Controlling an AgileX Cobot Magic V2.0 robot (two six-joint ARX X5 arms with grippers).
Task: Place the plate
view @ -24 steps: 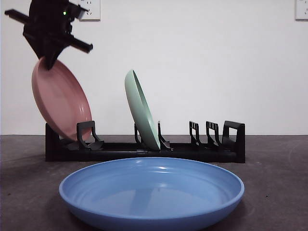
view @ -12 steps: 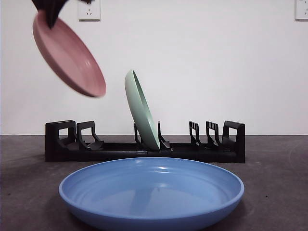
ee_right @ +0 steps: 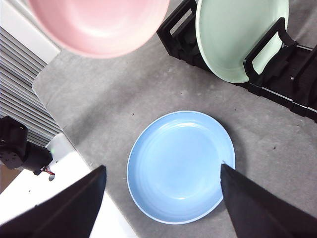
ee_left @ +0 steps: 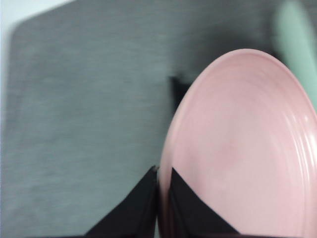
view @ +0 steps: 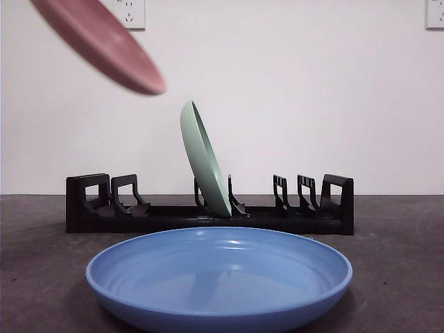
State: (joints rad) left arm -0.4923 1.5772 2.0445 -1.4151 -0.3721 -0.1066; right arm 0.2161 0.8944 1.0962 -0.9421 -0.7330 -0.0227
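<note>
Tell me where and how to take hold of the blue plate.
Grip the blue plate by its raised rim, coming from above with one jaw inside and one outside. It lies flat on the table, so only the upturned edge offers a hold; the right gripper hangs open above it.

A plain white wall (view: 312,104) is seen behind the table (view: 395,243), whose surface is dark grey and matte with small specks. Two white wall sockets are mounted high on the wall, one (view: 130,12) toward the left, one (view: 435,12) at the right edge. Even lighting is cast.
</note>
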